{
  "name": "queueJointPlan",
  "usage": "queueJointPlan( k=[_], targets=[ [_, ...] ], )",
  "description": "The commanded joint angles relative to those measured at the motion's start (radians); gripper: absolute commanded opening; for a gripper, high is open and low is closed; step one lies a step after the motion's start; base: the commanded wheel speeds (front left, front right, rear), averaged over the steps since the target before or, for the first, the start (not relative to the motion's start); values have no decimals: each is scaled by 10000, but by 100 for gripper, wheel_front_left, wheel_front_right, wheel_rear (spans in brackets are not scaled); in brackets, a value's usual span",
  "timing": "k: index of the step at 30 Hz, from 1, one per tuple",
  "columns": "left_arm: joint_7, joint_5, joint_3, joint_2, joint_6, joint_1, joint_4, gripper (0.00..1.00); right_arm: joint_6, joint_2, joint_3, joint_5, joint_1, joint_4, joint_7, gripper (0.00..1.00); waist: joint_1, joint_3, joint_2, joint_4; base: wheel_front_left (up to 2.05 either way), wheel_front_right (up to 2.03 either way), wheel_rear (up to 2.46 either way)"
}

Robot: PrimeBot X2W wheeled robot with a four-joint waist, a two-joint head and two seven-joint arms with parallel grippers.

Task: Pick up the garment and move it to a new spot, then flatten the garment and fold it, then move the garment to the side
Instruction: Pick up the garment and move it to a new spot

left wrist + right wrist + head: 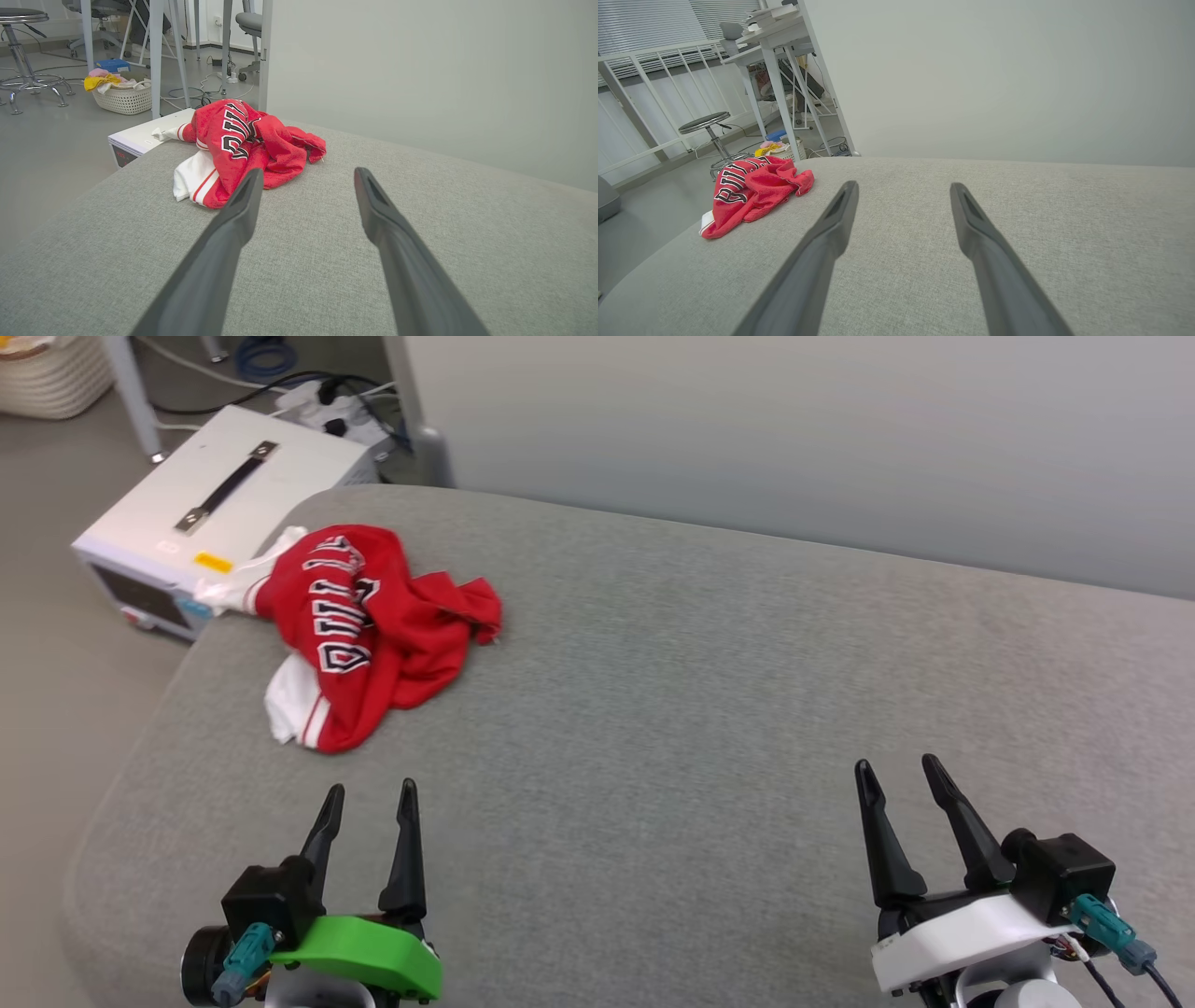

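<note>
Lying crumpled near the far left corner of the grey padded surface [709,709], the garment [373,635] is bunching into a loose red heap. The lettering is twisting sideways, one white sleeve [233,586] is poking out toward the left edge, and more white with striped trim is showing at the near side.

It is looking like thin, light jersey knit: soft, floppy, probably a bit slick and not fragile. It is likely going to drape and stretch when lifted, and it may be dragging a tail. The easiest hold is looking like a pinch on a raised ridge, either the humped fold on top or the bulging near hem. Flat single layers lying against the surface are going to be harder to nip.

Near the heap but not touching it, the left gripper [371,788] is pointing toward it with fingers spread wide, gripping nothing. Well apart on the right, the right gripper [897,764] is also holding its jaws wide apart and empty.

Beyond the left edge a white box [187,513] is standing on the floor; the sleeve is touching it.
</note>
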Motion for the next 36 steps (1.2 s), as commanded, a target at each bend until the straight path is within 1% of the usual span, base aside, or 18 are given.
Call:
queueJointPlan(
  k=[1, 4, 8, 13, 18, 24, 29, 33, 36],
  targets=[
    [-107, -69, -25, -35, -77, 149, 34, 100, -7, -12, 50, 130, 151, 35, -130, 100, 0, -81, 0, 845, 0, 0, 0],
    [-155, -98, -71, -36, -96, 200, 39, 100, -7, -12, 118, 193, 171, 62, -178, 100, 0, -122, 0, 1264, 0, 0, 0],
    [-155, -69, -138, -36, -130, 258, 25, 100, -7, -12, 159, 216, 198, 113, -178, 100, 0, -158, 0, 1648, 0, 0, 0],
    [-155, -58, -245, -36, -193, 278, 42, 100, -7, -12, 234, 235, 206, 138, -178, 100, 0, -151, 0, 1978, 0, 0, 0],
    [-155, -100, -295, -36, -221, 296, 48, 100, -7, -12, 284, 269, 196, 154, -178, 100, 0, -152, 0, 2170, 0, 0, 0],
    [-155, -93, -239, -36, -232, 276, 28, 100, -7, -12, 314, 266, 185, 144, -178, 100, 0, -117, 0, 2251, 0, 0, 0],
    [-155, -165, -145, -36, -217, 250, -11, 100, -7, -12, 317, 198, 108, 116, -178, 100, 0, 61, 0, 2173, 0, 0, 0],
    [-155, -247, -81, -36, -244, 21, 62, 100, -7, -12, 271, 47, -4, 25, -178, 100, 0, 427, 0, 2013, 0, 0, 0],
    [-155, -211, -50, -23, -348, -490, 394, 100, -7, -12, 256, -184, -174, -47, -178, 100, 0, 864, 0, 1833, 0, 0, 0]
  ],
)
